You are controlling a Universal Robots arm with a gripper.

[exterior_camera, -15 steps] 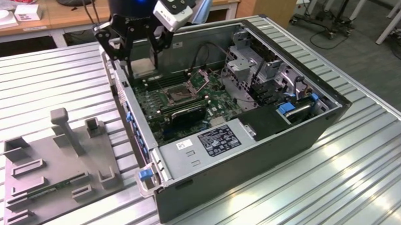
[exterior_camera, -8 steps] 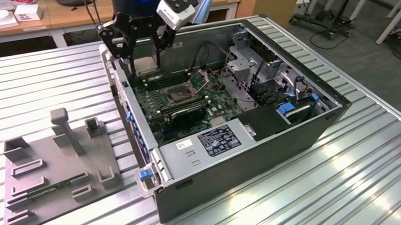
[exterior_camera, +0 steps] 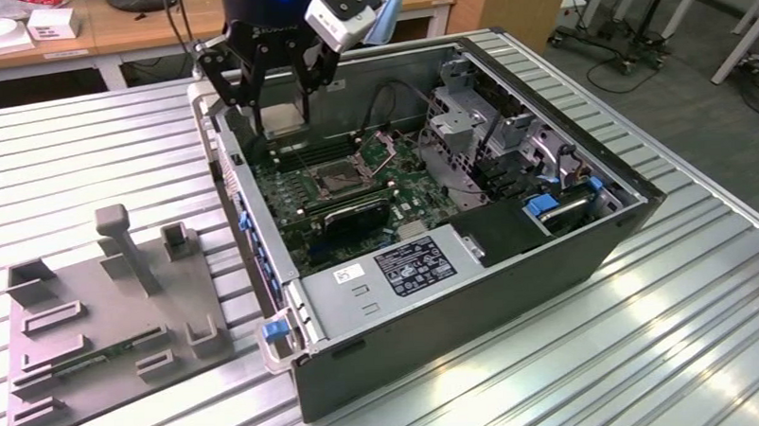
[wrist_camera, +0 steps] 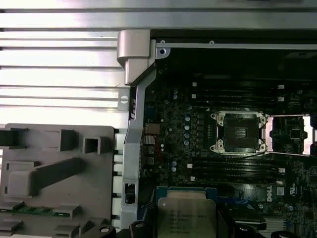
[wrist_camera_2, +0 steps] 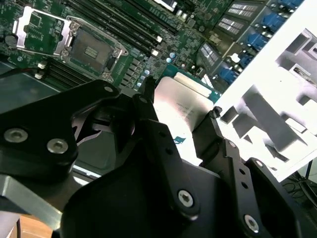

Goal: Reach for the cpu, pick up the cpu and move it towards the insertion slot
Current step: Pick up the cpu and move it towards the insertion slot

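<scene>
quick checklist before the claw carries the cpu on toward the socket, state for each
1. Small square silvery cpu gripped in the black claw: ok, a finger on each side.
2. Cpu off the grey plastic tray: ok, held above the open computer case.
3. Square metal-framed insertion slot open: ok, cover flipped aside, dark centre bare.
4. Cpu above slot: not ok, off to one side.
5. Cpu level in grip: cannot tell.

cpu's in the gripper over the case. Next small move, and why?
Probably a short traverse toward the insertion slot, kept at height. The gripper holds the cpu above the motherboard, clear of the grey tray, but in the first wrist view the open slot sits offset from it.
</scene>
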